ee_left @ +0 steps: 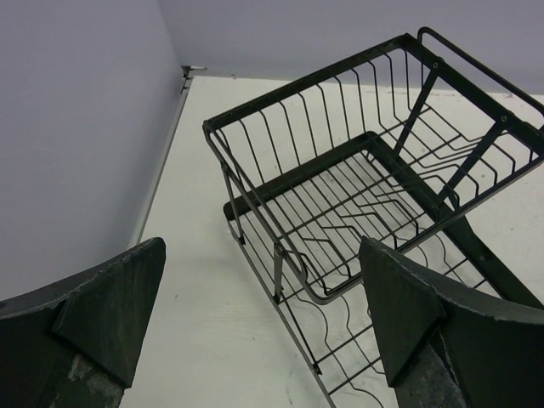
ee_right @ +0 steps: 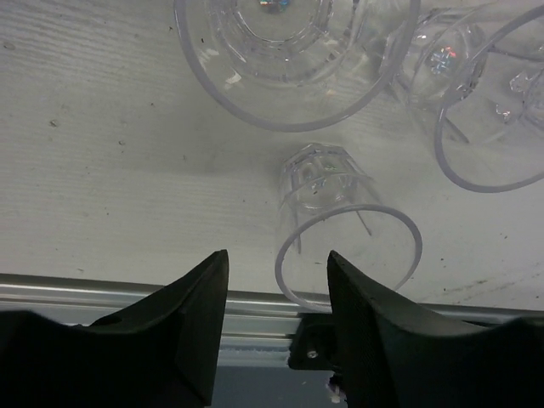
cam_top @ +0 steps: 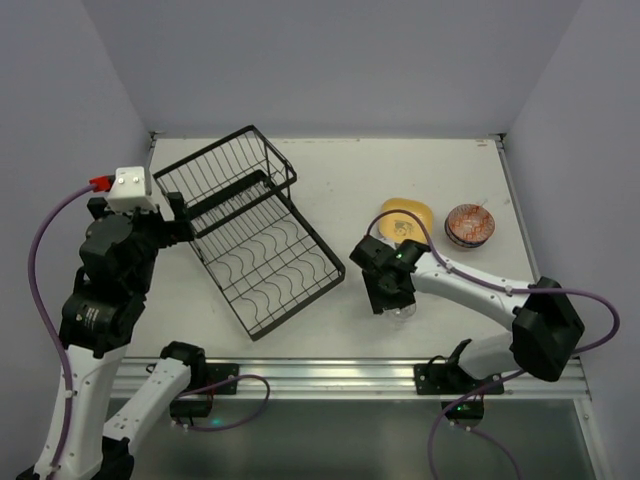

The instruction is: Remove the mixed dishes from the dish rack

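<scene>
Nearest, glass cups [ee_right: 327,195]: three surely, upright, by table's [cam_top: 330,340] near edge.
Right gripper [ee_right: 279,263]: fingers parted over one cup, holding nothing.
Dish rack [cam_top: 250,235]: one, left of centre.
Left gripper [ee_left: 262,246]: spread wide beside rack.
Yellow plate [cam_top: 405,218], bowl [cam_top: 469,225]: one each, toward far right.

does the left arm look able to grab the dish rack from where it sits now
Probably yes: the left gripper stands open above and short of the dish rack, and nothing sits between them.
</scene>
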You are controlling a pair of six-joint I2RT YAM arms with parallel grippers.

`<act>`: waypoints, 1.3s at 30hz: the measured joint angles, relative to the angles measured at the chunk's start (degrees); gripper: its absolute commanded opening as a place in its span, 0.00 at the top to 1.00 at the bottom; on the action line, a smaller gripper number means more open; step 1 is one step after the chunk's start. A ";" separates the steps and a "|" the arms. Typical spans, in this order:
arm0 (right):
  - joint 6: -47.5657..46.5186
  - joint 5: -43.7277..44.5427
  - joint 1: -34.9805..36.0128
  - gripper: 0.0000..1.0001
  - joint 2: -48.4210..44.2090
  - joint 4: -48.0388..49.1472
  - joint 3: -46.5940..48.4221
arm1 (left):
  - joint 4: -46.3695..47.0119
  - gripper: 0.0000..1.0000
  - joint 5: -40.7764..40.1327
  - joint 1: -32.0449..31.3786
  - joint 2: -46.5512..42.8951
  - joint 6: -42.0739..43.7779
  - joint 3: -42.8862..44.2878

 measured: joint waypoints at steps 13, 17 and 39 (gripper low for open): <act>-2.91 13.90 -8.48 0.01 -25.11 0.81 14.29 | 2.69 0.00 -2.21 -0.20 -5.55 -2.05 -10.16; -6.88 22.36 -11.26 0.01 -36.11 3.56 16.04 | 6.01 0.00 -2.51 -0.22 -10.43 -1.75 -14.45; -13.99 25.62 -11.37 0.01 -59.74 -3.54 9.57 | 10.14 0.00 -0.28 -0.24 -16.92 -0.94 -23.58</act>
